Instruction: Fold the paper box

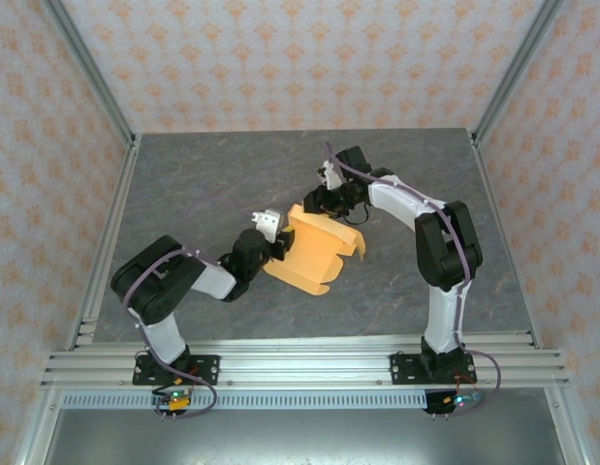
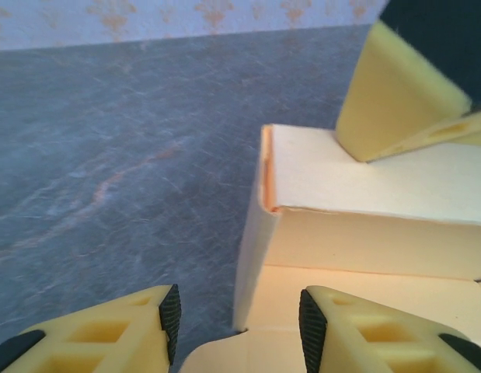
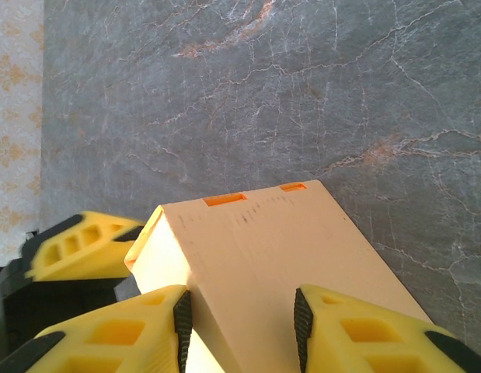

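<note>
**Top external.** The paper box [image 1: 314, 254] lies on the grey tabletop [image 1: 212, 184], partly folded: a flat orange-tan panel with its far and right walls standing up. The left hand [image 1: 278, 240] is at the box's left edge. The right hand [image 1: 319, 201] is at the box's far edge, over the raised wall. The two hands are near each other, with a corner of the box between them.

**Left wrist.** The left hand [image 2: 238, 311] is released. Its pads [image 2: 171, 309] stand apart, and neither presses on the card. The upright corner of the paper box [image 2: 357, 179] rises just beyond the gap between them. A bit of flap shows at the bottom edge. The box's inner floor runs off to the right of that corner. A yellow finger of the right hand [image 2: 395, 97] sits on top of the far wall.

**Right wrist.** The right hand [image 3: 240, 315] is part open at the paper box [image 3: 279, 241], with its pads apart over the folded wall. Two small orange slots [image 3: 224, 200] show at the far end of this panel. A finger of the left hand [image 3: 77, 245] lies just beside the box's left face. I cannot tell whether it touches the card.
</note>
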Tool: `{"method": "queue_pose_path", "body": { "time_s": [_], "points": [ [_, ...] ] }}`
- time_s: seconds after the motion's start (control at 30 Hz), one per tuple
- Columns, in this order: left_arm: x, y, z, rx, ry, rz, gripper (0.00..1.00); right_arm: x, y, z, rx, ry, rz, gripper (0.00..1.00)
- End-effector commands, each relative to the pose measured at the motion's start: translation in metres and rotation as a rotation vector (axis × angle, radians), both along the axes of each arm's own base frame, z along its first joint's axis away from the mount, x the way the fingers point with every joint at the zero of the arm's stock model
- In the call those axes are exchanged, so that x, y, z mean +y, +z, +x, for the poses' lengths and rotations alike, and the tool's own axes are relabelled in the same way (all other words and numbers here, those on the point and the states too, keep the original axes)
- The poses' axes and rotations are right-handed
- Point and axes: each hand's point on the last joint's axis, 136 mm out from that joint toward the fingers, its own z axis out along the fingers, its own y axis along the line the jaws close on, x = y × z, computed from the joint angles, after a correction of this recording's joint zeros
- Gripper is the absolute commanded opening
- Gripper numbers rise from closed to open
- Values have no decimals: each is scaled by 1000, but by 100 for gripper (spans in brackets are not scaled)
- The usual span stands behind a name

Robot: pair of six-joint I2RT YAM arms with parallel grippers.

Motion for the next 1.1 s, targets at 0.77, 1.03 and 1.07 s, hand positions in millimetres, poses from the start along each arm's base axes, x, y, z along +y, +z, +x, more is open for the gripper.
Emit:
{"method": "queue_pose_path", "body": {
  "time_s": [0.77,1.03,1.07],
  "points": [
    [4,10,1,44,-322,293,67,-11,-31,-36,64,207,-117,41],
    [-5,36,-14,-34,-453,282,67,-10,-33,-25,79,222,-111,41],
    [-7,39,-15,-56,-473,290,66,-9,-32,-24,79,223,-110,41]
  ]
}}
